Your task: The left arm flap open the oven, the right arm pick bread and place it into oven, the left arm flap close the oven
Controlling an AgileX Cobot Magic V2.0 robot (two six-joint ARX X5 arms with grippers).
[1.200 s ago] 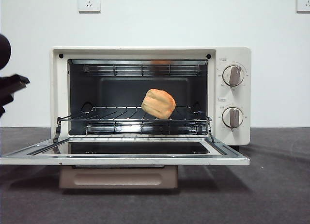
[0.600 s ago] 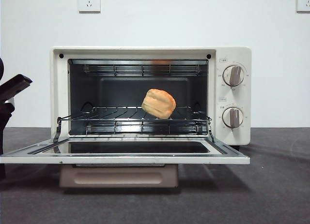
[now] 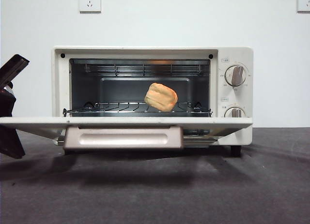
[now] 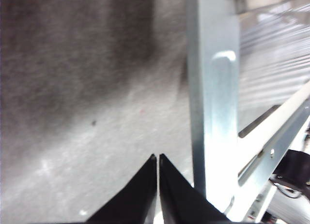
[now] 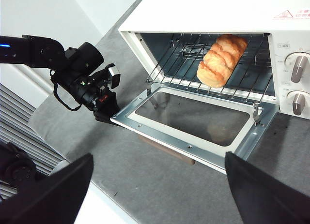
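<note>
The cream-white oven (image 3: 232, 54) stands with its door (image 3: 126, 121) partly lifted, about level, the beige handle (image 3: 123, 137) facing me. On the wire rack (image 3: 116, 108) inside rests the golden bread (image 3: 161, 97), also in the right wrist view as bread (image 5: 220, 59). My left gripper (image 4: 157, 157) is shut with nothing in it, its tips right beside the door's left edge (image 4: 213, 112); it shows as a dark shape (image 3: 13, 149) at the far left and as the left gripper (image 5: 105, 108) at the door's corner. My right gripper (image 5: 159, 155) hangs open and high above the door, holding nothing.
Dark grey cloth (image 3: 193, 195) covers the table in front of the oven. Two beige knobs (image 3: 236, 75) sit on the oven's right panel. A white wall with sockets (image 3: 89, 1) is behind. The table's edge (image 5: 111, 204) runs near the left arm.
The oven door has swung up from lying flat to about level, and the rack has slid back in. The left gripper has shifted at the door's left edge.
</note>
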